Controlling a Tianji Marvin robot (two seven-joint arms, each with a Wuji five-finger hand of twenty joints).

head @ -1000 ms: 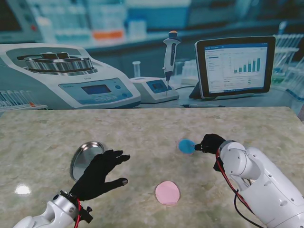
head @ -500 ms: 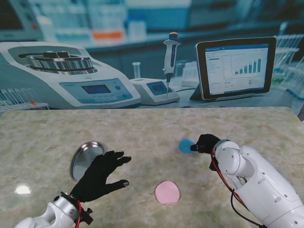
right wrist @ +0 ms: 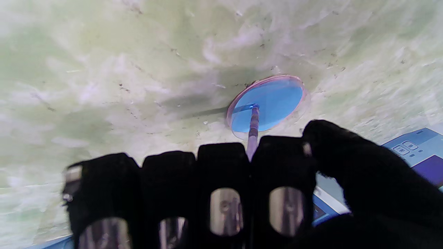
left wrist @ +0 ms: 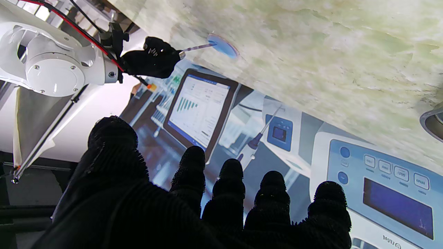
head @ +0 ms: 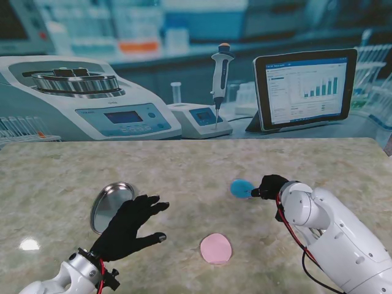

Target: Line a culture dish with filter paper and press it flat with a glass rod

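Now R hand (right wrist: 242, 186) presses rod (right wrist: 253, 126) onto blue paper (right wrist: 268, 105).

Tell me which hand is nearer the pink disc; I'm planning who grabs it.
Left. The left hand hovers open just left of the pink disc. The right hand is farther from me, shut on the rod over the blue dish.

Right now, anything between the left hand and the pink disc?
No. Stand view shows only bare marble tabletop between the left hand and the pink disc.
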